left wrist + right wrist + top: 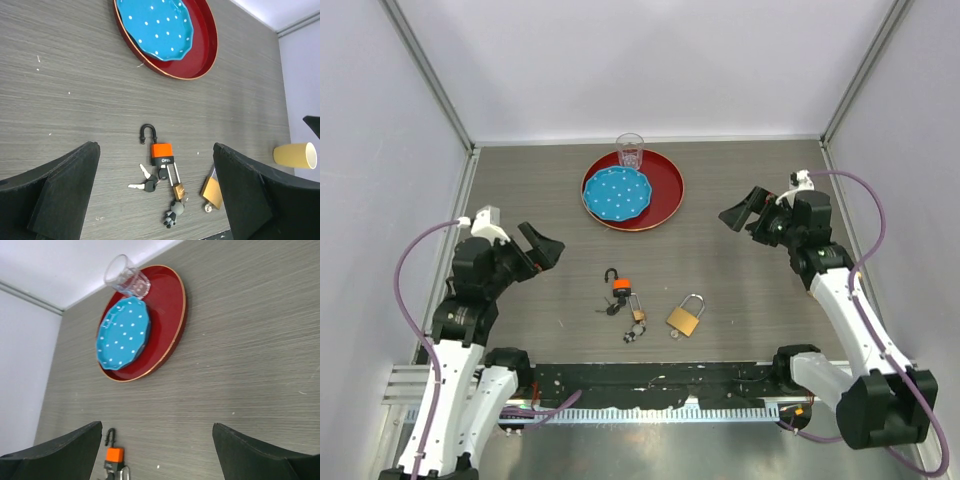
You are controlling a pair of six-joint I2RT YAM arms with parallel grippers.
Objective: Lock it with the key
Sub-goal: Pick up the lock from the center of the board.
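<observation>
Between the left claw point(546, 256) and right claw point(740, 218), both gaping empty, lies an orange padlock point(162, 153), lettering unreadable.

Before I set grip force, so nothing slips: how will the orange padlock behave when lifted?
The orange padlock looks solid, so it is probably stiff and heavy for its size. The keys and charm bunched at its base would likely dangle and swing. Its shackle appears open and may pivot loosely.
</observation>
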